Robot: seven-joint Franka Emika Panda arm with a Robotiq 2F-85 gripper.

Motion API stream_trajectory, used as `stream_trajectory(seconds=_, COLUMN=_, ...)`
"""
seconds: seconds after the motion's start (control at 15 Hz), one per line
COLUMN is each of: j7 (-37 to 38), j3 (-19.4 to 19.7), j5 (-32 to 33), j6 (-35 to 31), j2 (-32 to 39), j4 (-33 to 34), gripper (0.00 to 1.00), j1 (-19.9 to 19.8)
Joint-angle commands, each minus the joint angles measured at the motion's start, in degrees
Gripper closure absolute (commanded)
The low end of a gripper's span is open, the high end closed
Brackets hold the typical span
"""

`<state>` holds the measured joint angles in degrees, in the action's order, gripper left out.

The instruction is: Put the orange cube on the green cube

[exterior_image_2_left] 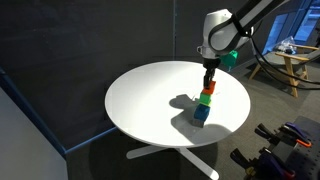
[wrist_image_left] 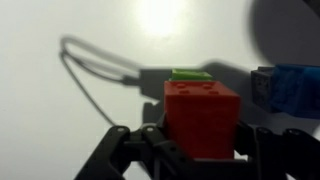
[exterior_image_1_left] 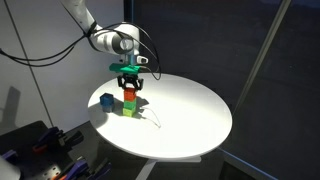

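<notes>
While the jaws of the gripper [wrist_image_left: 203,140] clench the orange cube [wrist_image_left: 203,110] at lower centre of the wrist view, the green cube [wrist_image_left: 190,74] peeks out just beyond it; a square, gentle lowering before release looks wise, blue cube [wrist_image_left: 292,92] crowding at right.

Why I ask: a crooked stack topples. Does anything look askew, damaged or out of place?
Nothing looks damaged or spilled. The small orange cube is held between the jaws; the light green cube shows in the wrist view only as a sliver beyond it, so alignment cannot be judged.
</notes>
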<state>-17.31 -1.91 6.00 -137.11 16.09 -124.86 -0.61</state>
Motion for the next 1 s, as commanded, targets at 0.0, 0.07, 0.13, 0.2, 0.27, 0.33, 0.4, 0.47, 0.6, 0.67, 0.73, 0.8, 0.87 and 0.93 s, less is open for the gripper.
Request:
stream_trajectory(seconds=0.0, j7=1.6, j3=0.0, j5=0.0, j6=1.7, j2=1.0, j4=2.2, gripper=0.77, j1=0.2)
stream_trajectory(seconds=0.07, j7=1.6, j3=0.0, j5=0.0, j6=1.7, j2=1.2, j4=2.4, gripper=0.77, j1=0.2)
stream_trajectory(seconds=0.13, j7=1.6, j3=0.0, j5=0.0, j6=1.7, j2=1.4, j4=2.5, gripper=0.77, j1=0.1)
stream_trajectory(seconds=0.2, j7=1.7, j3=0.0, j5=0.0, j6=1.7, j2=1.6, j4=2.7, gripper=0.77, j1=0.2)
stream_trajectory(seconds=0.27, j7=1.7, j3=0.0, j5=0.0, j6=1.8, j2=1.8, j4=2.8, gripper=0.77, j1=0.2)
stream_trajectory(seconds=0.33, j7=1.7, j3=0.0, j5=0.0, j6=1.8, j2=2.0, j4=2.9, gripper=0.77, j1=0.2)
stream_trajectory(seconds=0.4, j7=1.7, j3=0.0, j5=0.0, j6=1.8, j2=2.1, j4=2.9, gripper=0.77, j1=0.2)
stream_trajectory(seconds=0.47, j7=1.7, j3=0.0, j5=0.0, j6=1.8, j2=2.2, j4=3.0, gripper=0.27, j1=0.2)
stream_trajectory(seconds=0.6, j7=1.6, j3=-0.1, j5=-0.1, j6=1.9, j2=2.4, j4=3.2, gripper=0.18, j1=0.1)
stream_trajectory(seconds=0.67, j7=1.6, j3=-0.1, j5=-0.1, j6=2.0, j2=2.4, j4=3.3, gripper=0.11, j1=0.1)
stream_trajectory(seconds=0.73, j7=1.6, j3=-0.1, j5=-0.1, j6=2.0, j2=2.5, j4=3.4, gripper=0.02, j1=0.1)
stream_trajectory(seconds=0.8, j7=1.6, j3=0.0, j5=-0.1, j6=2.0, j2=2.6, j4=3.4, gripper=0.0, j1=0.0)
stream_trajectory(seconds=0.87, j7=1.6, j3=0.0, j5=-0.1, j6=2.0, j2=2.5, j4=3.4, gripper=0.0, j1=0.0)
stream_trajectory(seconds=0.93, j7=1.5, j3=0.0, j5=-0.3, j6=2.1, j2=2.2, j4=3.2, gripper=0.0, j1=-0.1)
